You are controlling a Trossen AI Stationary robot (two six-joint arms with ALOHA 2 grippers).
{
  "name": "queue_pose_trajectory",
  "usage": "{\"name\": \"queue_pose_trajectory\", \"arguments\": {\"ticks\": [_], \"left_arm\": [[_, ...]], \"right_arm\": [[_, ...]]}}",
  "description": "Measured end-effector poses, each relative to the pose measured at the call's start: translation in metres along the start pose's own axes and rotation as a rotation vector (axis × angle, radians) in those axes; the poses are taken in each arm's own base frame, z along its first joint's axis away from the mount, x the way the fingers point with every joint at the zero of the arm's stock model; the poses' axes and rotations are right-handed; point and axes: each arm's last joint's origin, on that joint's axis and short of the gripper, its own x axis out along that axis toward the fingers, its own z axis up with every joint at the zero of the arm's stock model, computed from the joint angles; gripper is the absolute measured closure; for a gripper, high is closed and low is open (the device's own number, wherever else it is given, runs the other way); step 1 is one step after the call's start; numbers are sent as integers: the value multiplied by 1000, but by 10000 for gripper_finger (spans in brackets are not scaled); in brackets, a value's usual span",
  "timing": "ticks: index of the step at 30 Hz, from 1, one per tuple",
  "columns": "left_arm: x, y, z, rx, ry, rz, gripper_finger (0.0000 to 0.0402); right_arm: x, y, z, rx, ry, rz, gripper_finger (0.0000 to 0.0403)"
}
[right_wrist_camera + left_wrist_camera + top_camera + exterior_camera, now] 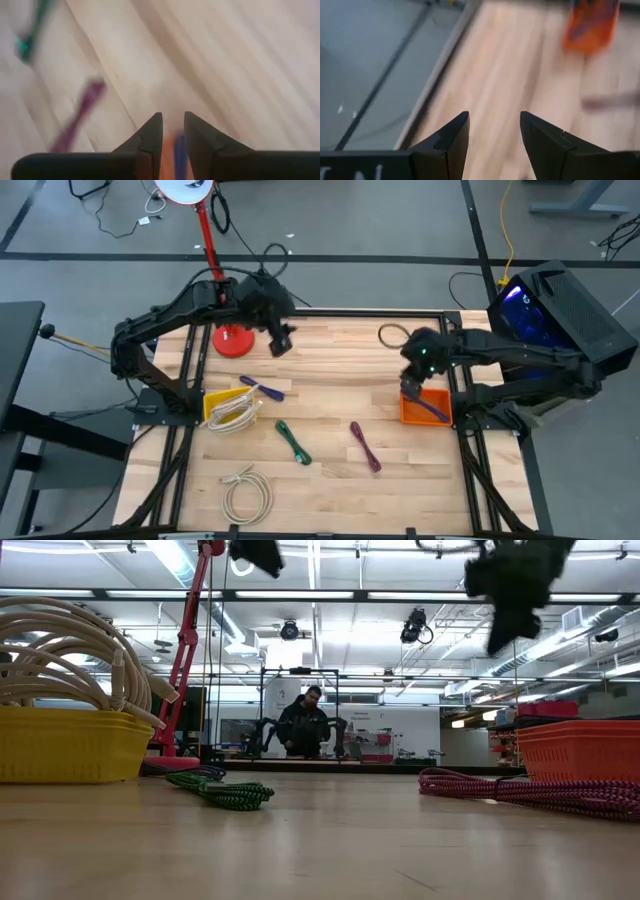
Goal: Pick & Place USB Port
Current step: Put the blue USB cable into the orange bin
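We judge the green cable (293,442) light and floppy (best pinched mid-bundle); left gripper (492,140) fingers spread, right gripper (172,142) pinching nothing.

You won't find much to read here. Lettering sits on the white wall at the back and on the left gripper's (492,145) dark body in the left wrist view, where pale letters run off the picture's edge: one looks like an "N", the rest is cut off and you cannot tell the word. No label, brand, number or sign can be read anywhere else.
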Motion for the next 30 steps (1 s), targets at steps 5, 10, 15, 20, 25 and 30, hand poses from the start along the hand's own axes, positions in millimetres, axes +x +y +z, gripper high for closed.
{"name": "queue_pose_trajectory", "arguments": {"ticks": [5,10,15,20,25,30], "left_arm": [[18,-10,-27,220,357,-58,220],[53,-21,-32,327,457,-148,220],[97,-36,-56,434,577,-258,220],[129,-46,-101,474,709,-405,220],[148,-55,-135,484,767,-455,220],[160,-64,-150,489,736,-442,220]], "right_arm": [[-21,9,28,-45,-240,74,321],[-29,13,44,-66,-413,118,321],[-30,13,46,-66,-433,125,321],[-30,13,45,-58,-417,127,321],[-31,14,47,-57,-438,135,321],[-32,15,49,-58,-465,141,321]]}}
